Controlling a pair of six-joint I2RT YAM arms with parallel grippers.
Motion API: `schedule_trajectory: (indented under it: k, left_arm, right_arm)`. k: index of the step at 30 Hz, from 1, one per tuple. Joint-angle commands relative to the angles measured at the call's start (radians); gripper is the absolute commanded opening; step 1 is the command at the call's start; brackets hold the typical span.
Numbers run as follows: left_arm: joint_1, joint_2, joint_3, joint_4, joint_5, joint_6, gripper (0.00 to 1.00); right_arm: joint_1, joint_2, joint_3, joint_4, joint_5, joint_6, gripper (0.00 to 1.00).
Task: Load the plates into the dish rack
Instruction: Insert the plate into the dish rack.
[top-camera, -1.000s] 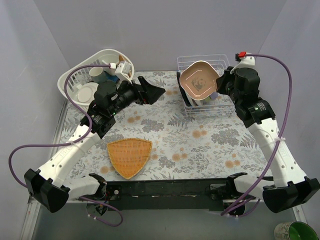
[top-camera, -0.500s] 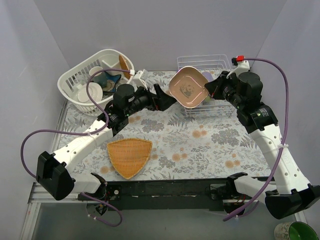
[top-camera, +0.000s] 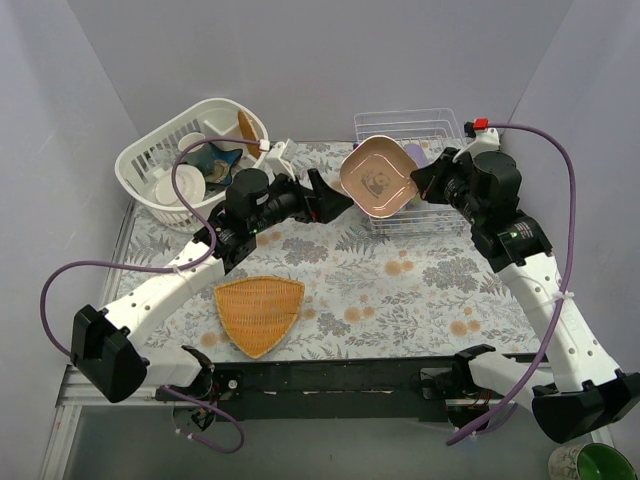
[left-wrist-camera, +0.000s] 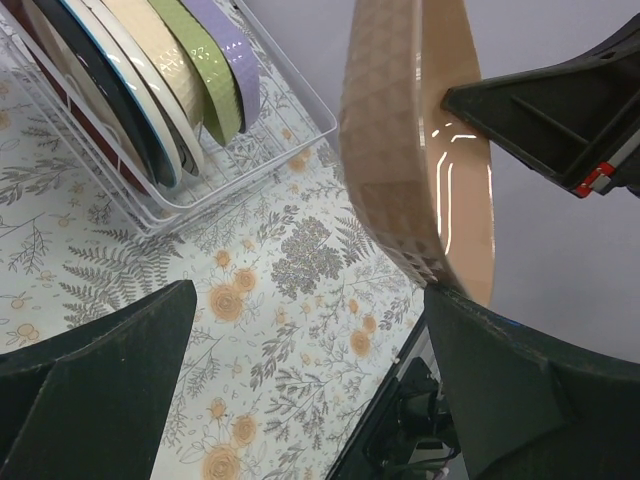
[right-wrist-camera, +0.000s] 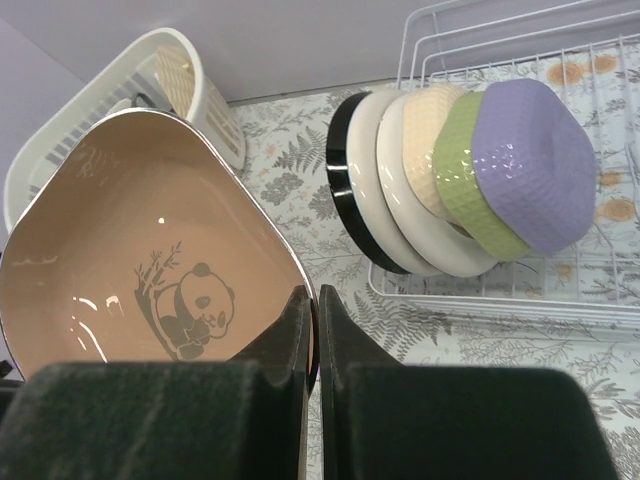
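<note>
The panda dish (top-camera: 378, 178) hangs on edge just left of the rack (top-camera: 440, 120), its rim pinched in the right gripper (top-camera: 415, 183). A second ago it was at the rack. Now it faces the left gripper (top-camera: 335, 193), which has swung in from the basket (top-camera: 135, 160) with jaws wide. A handover seems likely, though contact is unclear. Other plates (right-wrist-camera: 450, 170) stand slotted.

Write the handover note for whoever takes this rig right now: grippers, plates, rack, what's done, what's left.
Right gripper: shut on the rim of the tan panda dish, held up beside the dish rack.
Left gripper: open, empty, pointed at that dish.
Done: dark, white, cream, green and lilac plates stand on edge in the rack.
Left: slot the panda dish into the rack.
</note>
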Motion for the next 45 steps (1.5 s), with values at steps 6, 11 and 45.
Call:
schedule_trajectory:
  k: [6,11,45]
  left_arm:
    - [-0.012,-0.108,0.026,-0.002,-0.014,-0.003,0.98]
    - [-0.018,-0.075,0.042,0.008,-0.008,0.0,0.98]
    - [-0.027,-0.031,0.003,0.094,-0.014,-0.037,0.0]
  right_arm:
    - [0.024,0.007,-0.011,0.01,0.075,-0.031,0.01]
    - [0.041,-0.012,-0.044,0.046,0.03,-0.012,0.01]
    - [0.045,-0.132,-0.133,0.141,-0.164,0.023,0.49]
